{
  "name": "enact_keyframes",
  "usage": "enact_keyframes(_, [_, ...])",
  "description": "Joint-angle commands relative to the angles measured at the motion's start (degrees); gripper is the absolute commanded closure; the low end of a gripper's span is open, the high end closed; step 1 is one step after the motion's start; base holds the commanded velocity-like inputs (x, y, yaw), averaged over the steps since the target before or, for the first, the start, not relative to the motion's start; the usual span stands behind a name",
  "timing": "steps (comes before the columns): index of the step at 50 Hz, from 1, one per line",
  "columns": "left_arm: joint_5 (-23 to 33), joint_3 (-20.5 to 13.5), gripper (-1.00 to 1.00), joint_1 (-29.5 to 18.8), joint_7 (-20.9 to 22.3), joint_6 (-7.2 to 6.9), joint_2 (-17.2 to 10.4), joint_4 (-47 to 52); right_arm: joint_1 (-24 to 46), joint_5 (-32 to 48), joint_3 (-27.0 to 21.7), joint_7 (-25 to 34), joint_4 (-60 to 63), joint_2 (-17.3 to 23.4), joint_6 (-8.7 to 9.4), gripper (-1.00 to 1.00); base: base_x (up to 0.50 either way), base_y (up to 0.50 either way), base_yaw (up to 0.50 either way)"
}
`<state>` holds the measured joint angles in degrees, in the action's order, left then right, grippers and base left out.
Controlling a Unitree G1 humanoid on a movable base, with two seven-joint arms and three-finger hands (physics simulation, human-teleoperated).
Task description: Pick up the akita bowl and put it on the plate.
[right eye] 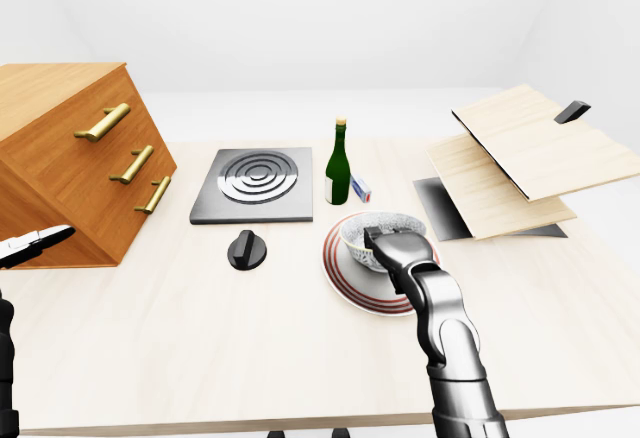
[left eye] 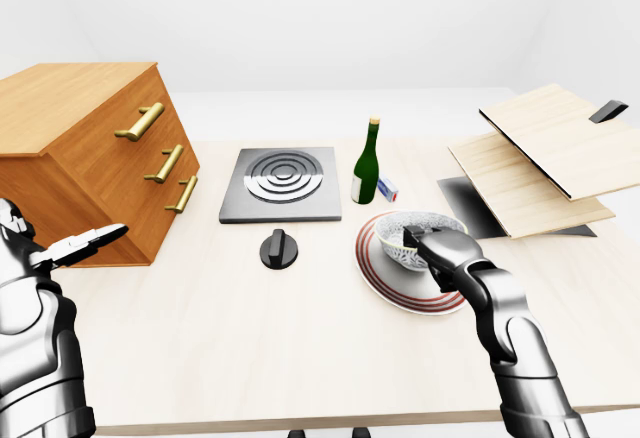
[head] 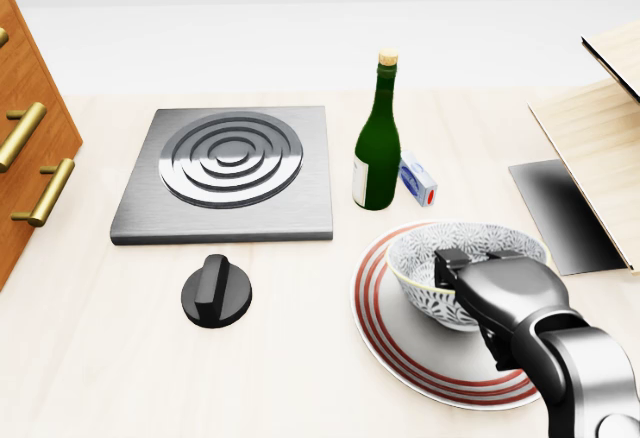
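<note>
The akita bowl [head: 425, 258], white with a blue pattern, stands upright on the inner part of the red-ringed plate [head: 400, 353] at the lower right of the head view. My right hand [head: 455, 270] reaches in from the bottom right. Its fingers are closed over the bowl's near rim and hide that side of the bowl. My left hand [left eye: 88, 246] hangs at the far left of the left-eye view, next to the wooden cabinet. It is open, holds nothing, and is far from the bowl.
A green bottle [head: 377, 143] and a small blue-white box [head: 418, 180] stand just above the plate. A steel burner plate [head: 230, 168] and a black knob [head: 216, 291] lie to the left. A drawer cabinet [left eye: 90, 148] stands at the far left. Wooden boards [left eye: 540, 158] lie over a dark sheet [head: 560, 208] on the right.
</note>
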<state>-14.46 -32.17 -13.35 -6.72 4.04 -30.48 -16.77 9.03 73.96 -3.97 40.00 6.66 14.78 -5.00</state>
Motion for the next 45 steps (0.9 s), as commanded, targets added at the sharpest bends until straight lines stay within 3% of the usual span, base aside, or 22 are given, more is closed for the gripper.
enact_keyframes(1, [-0.1, -0.1, -1.00, 0.3, 0.0, -0.32, 0.0, 0.6, -0.1, 1.1, -0.1, 0.0, 0.7, -0.2, 0.00, 1.00, 0.00, 0.00, 0.00])
enact_keyframes(5, [-0.1, -0.4, -1.00, 0.5, 0.1, -0.95, 0.0, 1.4, -0.4, 1.1, -0.1, 0.0, 1.0, -0.4, 0.00, 1.00, 0.00, 0.00, 0.00])
enact_keyframes(12, [0.1, -0.3, -1.00, 0.2, 0.3, -0.11, 0.2, 0.4, -0.3, 0.9, -0.3, 0.0, 1.1, -0.3, 0.00, 1.00, 0.00, 0.00, 0.00])
enact_keyframes(16, [-0.1, -0.4, -1.00, 0.5, 0.2, -0.75, 0.1, 1.3, -0.2, 1.0, -0.3, 0.0, 0.9, -0.2, 0.00, 1.00, 0.00, 0.00, 0.00])
enact_keyframes(23, [0.0, -0.4, -1.00, 0.5, 0.1, -0.65, 0.2, 1.3, -0.7, 0.8, -0.6, 0.0, 1.2, -0.1, 0.00, 1.00, 0.00, 0.00, 0.00])
enact_keyframes(33, [0.2, 0.1, -1.00, 0.0, 0.0, 0.59, 0.2, -0.2, -0.4, 1.0, -0.7, 0.0, 0.9, -0.3, 0.00, 1.00, 0.00, 0.00, 0.00])
enact_keyframes(34, [0.2, 0.1, -1.00, 0.0, 0.0, 0.68, 0.2, -0.4, -0.2, 1.2, -0.7, 0.0, 0.6, -0.4, 0.00, 0.95, 0.00, 0.00, 0.00])
enact_keyframes(35, [0.2, 0.1, -1.00, 0.0, 0.0, 0.72, 0.2, -0.4, -0.3, 1.0, -0.6, 0.0, 0.7, -0.4, 0.00, 0.40, 0.00, 0.00, 0.00])
enact_keyframes(36, [0.2, 0.2, -1.00, 0.0, 0.0, 0.78, 0.2, -0.5, -0.4, 1.1, -0.5, 0.0, 0.9, -0.4, 0.00, -1.00, 0.00, 0.00, 0.00])
enact_keyframes(45, [0.1, 0.1, -1.00, 0.3, 0.0, 0.36, 0.2, 0.2, -0.4, 1.0, -0.5, 0.0, 0.8, -0.2, 0.00, -1.00, 0.00, 0.00, 0.00])
